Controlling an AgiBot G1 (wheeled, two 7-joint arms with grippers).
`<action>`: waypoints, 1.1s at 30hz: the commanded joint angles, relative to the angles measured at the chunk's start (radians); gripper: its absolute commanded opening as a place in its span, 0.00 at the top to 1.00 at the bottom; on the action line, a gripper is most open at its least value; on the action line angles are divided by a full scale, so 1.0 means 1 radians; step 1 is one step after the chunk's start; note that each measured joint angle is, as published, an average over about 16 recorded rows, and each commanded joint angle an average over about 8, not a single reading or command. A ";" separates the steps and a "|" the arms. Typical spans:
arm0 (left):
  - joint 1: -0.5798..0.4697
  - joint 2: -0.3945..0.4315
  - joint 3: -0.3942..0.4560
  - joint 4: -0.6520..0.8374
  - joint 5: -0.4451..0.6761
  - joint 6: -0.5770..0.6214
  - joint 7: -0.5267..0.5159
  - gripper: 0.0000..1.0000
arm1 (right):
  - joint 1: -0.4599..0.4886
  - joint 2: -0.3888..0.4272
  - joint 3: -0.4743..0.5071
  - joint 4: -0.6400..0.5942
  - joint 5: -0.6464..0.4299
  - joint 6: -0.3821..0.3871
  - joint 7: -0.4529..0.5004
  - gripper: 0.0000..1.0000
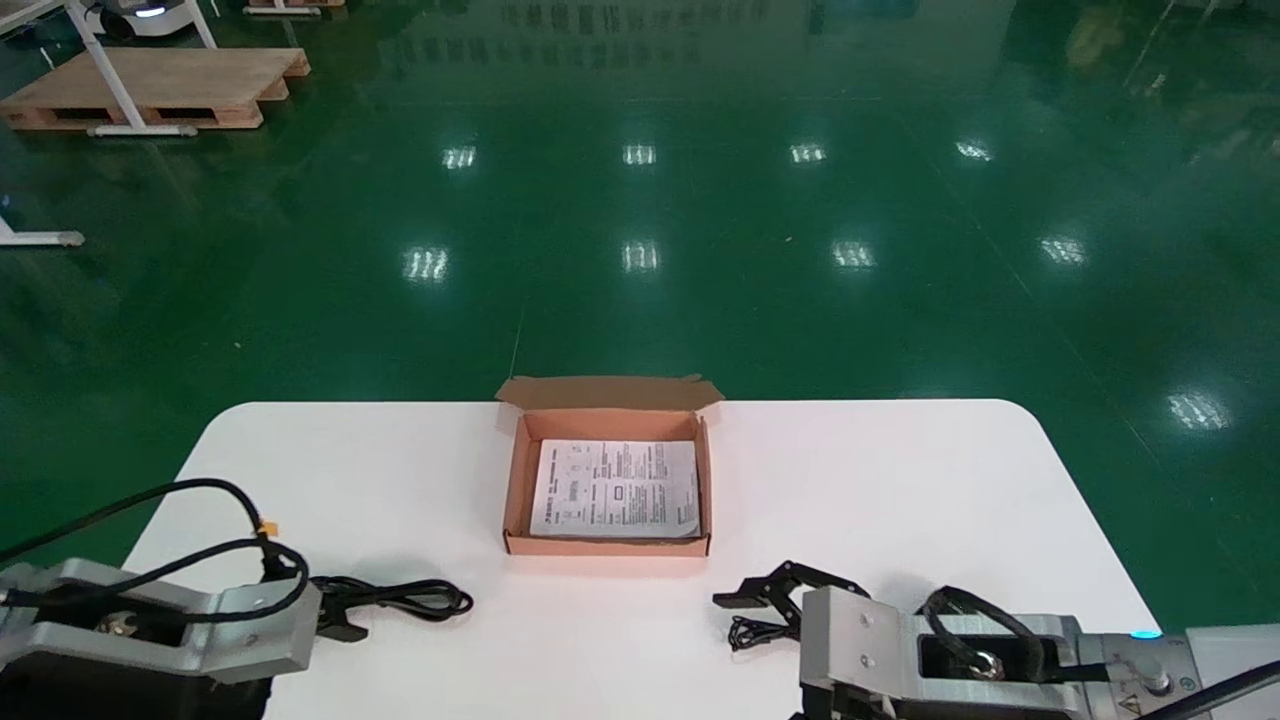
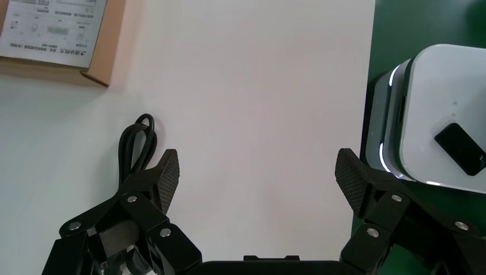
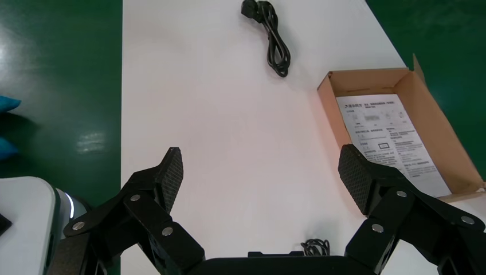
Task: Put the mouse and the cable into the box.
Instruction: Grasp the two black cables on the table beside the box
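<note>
Found the left claw (image 2: 258,177) well above the near left part of the tabletop (image 1: 900,480), pointed inward along the near edge, fingers spread wide with nothing between them. Noted the black cable (image 1: 400,598) lying folded in a long loop on the tabletop, well below one left finger (image 2: 169,175). Found the right claw (image 3: 261,177) well above the near right part, pointed inward, also spread wide and gripping nothing. Recorded the open cardboard box (image 1: 607,546) at the middle of the far edge, beyond both claws and well apart from the cable, a printed sheet (image 1: 615,488) flat on its bottom. Recorded a thin coiled wire (image 1: 745,632) beneath the right claw, mostly hidden; could not make out what it joins. Logged both forearms cut off at the head view's near edge.
</note>
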 commanded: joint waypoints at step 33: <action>0.098 0.243 0.103 0.282 0.406 -0.500 0.316 0.00 | 0.041 -0.033 -0.068 0.001 -0.186 0.027 0.021 0.00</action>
